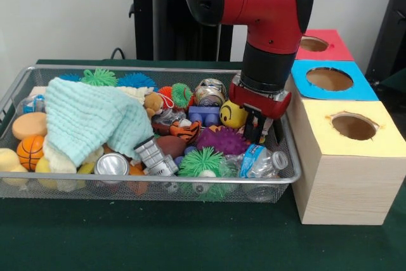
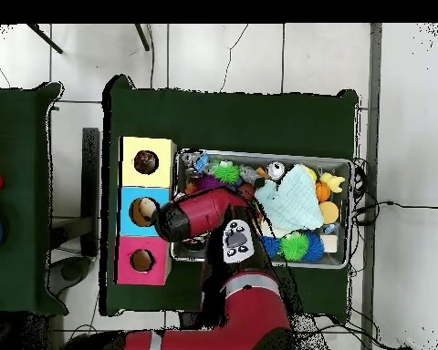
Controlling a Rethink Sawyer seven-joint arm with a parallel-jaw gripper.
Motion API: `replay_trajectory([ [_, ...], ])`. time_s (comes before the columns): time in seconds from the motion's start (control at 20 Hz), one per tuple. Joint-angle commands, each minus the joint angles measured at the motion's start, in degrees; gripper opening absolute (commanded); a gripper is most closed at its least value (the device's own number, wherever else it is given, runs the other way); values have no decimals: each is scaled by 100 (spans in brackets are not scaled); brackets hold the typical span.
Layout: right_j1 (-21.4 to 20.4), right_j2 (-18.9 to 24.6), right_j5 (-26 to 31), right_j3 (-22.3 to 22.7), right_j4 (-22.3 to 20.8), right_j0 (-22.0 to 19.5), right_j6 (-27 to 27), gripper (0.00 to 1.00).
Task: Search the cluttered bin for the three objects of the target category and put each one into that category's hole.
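Note:
A wire mesh bin (image 1: 288, 172) holds a jumble of toys and containers. My gripper (image 1: 263, 132) is lowered into the bin's right end, just right of a purple spiky ball (image 1: 222, 139) and above a crushed water bottle (image 1: 263, 160). I see a small whitish item held between its fingers. A yellow smiley ball (image 1: 233, 114) sits just left of the wrist. Right of the bin stands a wooden box with a yellow hole (image 1: 353, 126), a blue hole (image 1: 328, 79) and a red hole (image 1: 314, 44). In the overhead view the arm (image 2: 200, 214) covers the gripper.
A mint cloth (image 1: 89, 118) drapes over the bin's left half. Around it lie a silver can (image 1: 111, 164), a green spiky ball (image 1: 202, 160), a blue brick (image 1: 203, 115), a tiger toy (image 1: 184, 130), a small basketball (image 1: 30, 150) and a crushed can (image 1: 209, 90).

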Motion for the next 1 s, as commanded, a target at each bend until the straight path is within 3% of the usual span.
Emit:
replay_trajectory([
  [0.05,323,919,428,-162,-518,-264,-1545,100],
  [0.2,286,790,327,-221,-616,-134,-1435,100],
  [0.45,347,1097,523,-196,-654,-386,-1667,100],
  [0.85,246,1394,556,218,-797,-702,-1729,100],
  [1.0,-4,1529,652,487,-780,-850,-1756,100],
])
